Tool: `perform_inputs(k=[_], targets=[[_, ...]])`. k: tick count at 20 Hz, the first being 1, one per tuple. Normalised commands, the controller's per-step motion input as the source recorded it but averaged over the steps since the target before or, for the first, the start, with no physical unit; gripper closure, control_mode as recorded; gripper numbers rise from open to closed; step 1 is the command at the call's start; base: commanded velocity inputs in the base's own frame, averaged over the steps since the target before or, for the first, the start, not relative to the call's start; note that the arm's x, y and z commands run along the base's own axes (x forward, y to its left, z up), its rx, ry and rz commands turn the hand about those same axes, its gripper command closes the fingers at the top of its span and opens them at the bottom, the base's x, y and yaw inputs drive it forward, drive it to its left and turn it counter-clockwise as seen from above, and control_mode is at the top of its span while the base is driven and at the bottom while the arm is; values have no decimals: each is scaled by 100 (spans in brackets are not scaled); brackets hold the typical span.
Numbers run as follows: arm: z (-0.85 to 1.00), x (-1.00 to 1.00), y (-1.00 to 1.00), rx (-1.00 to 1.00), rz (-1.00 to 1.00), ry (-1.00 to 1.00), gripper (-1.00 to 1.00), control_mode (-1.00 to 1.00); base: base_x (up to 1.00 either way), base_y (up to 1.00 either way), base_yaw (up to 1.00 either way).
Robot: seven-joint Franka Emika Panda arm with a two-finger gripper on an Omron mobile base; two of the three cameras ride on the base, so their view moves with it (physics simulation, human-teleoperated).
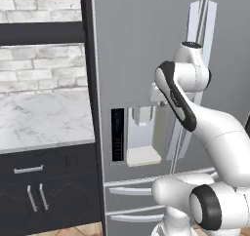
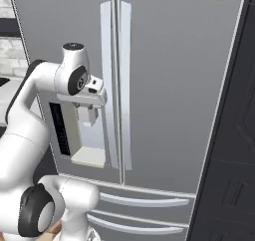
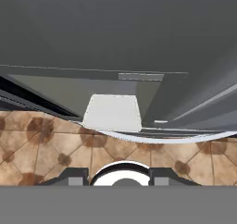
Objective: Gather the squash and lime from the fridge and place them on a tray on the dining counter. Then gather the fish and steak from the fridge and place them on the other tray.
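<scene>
Fingers [image 2: 89,116]: pointing down in front of the water dispenser [image 2: 87,135], just left of the left door's bar handle [image 2: 107,85]; nothing visibly between them; gap possibly narrow, cannot tell for certain from this angle. Fridge [image 2: 169,85]: both doors shut; squash, lime, fish and steak presumably inside, unseen. Drawers [image 2: 144,200]: below, closed. Worktop [image 1: 44,118]: white marble, left of the fridge. Risk: fingers closing beside the handle rather than around it, slipping off on the pull; cause, poor alignment near the dispenser recess.

Flat even rendered light, soft shadows, no glare, slightly coarse detail
</scene>
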Motion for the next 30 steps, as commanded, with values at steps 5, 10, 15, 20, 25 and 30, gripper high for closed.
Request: perform_inputs(k=[5, 10, 15, 20, 25, 30], targets=[[0, -1, 0, 0, 0, 0, -100, 100, -30, -7, 0], [0, 0, 0, 0, 0, 0, -100, 100, -56, -36, 0], [0, 0, 0, 0, 0, 0, -100, 100, -13, -50, 0], [0, 0, 0, 0, 0, 0, -100, 100, 4, -52, 0], [0, 0, 0, 0, 0, 0, -100, 100, 14, -8, 1], [1, 10, 2, -4, 8, -19, -100, -100, 5, 0, 1]])
